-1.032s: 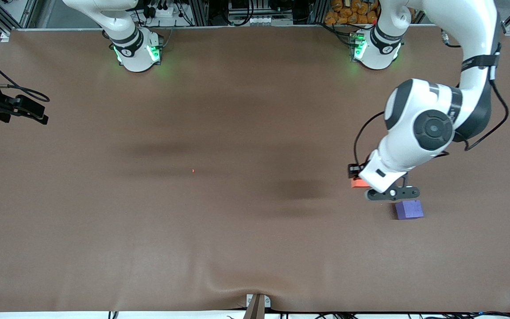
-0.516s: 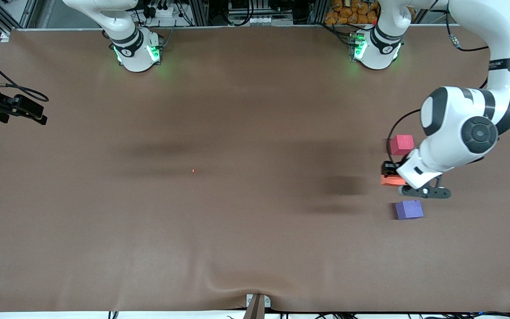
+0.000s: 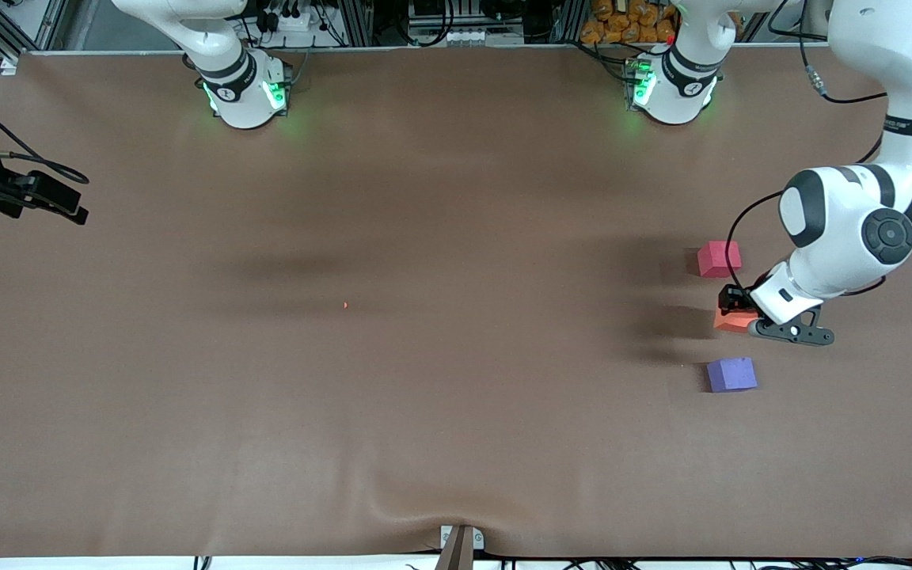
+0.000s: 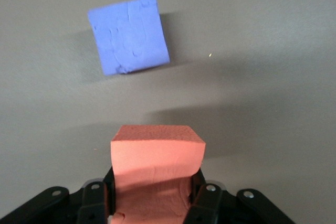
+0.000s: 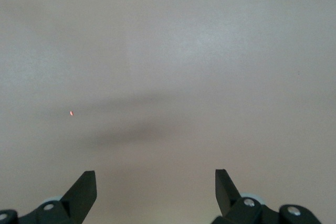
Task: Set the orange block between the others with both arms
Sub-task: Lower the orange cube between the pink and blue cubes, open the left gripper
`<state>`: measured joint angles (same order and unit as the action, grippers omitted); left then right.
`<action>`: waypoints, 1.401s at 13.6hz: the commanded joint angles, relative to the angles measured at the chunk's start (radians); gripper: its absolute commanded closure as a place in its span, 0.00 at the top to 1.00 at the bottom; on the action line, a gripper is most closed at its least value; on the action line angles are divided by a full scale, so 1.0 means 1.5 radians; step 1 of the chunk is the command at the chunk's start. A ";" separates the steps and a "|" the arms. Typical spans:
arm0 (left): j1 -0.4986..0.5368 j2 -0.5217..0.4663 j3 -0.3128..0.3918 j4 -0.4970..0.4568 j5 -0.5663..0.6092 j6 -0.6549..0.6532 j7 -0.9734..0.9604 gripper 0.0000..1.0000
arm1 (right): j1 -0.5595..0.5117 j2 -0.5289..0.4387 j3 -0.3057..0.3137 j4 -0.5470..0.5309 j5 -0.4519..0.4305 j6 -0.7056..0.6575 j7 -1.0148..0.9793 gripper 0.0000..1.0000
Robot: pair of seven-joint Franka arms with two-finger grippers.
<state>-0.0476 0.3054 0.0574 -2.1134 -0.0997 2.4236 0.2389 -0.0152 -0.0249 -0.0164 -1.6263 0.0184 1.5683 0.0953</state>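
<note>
Front view: three cubes total, one orange block (image 3: 733, 319), one pinkish-red cube (image 3: 719, 259), one purple cube (image 3: 731, 374), and two arms; no legible writing on any cube. Left gripper (image 3: 737, 310) is clamped on the orange block, held well above the table (image 3: 424, 396) over the gap between the other two: pinkish-red cube is farther from the front camera than the orange block, purple cube nearer, block's edges about square to the table with no long axis. Right gripper (image 5: 156, 188) waits with fingers apart, holding nothing, at the right arm's end of the table, well apart from the orange block
</note>
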 commanded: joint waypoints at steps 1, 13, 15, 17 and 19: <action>0.017 0.002 -0.010 -0.032 -0.026 0.049 0.012 0.00 | 0.000 -0.008 0.004 -0.001 0.008 -0.006 0.015 1.00; 0.040 0.057 -0.009 -0.030 -0.106 0.102 0.010 0.00 | 0.013 -0.008 0.003 -0.001 0.004 -0.011 0.026 1.00; 0.036 0.065 -0.010 -0.025 -0.119 0.103 0.010 0.00 | 0.014 -0.008 0.002 -0.002 0.003 -0.017 0.026 1.00; 0.034 0.073 -0.010 -0.024 -0.119 0.117 0.010 0.00 | 0.012 -0.008 0.002 -0.001 0.003 -0.017 0.026 1.00; 0.033 0.079 -0.010 -0.023 -0.119 0.122 0.010 0.00 | 0.010 -0.008 0.002 0.000 0.004 -0.017 0.026 1.00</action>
<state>0.0004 0.4101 0.0479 -2.1537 -0.2545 2.5833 0.2391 0.0024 -0.0248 -0.0123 -1.6264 0.0190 1.5533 0.1159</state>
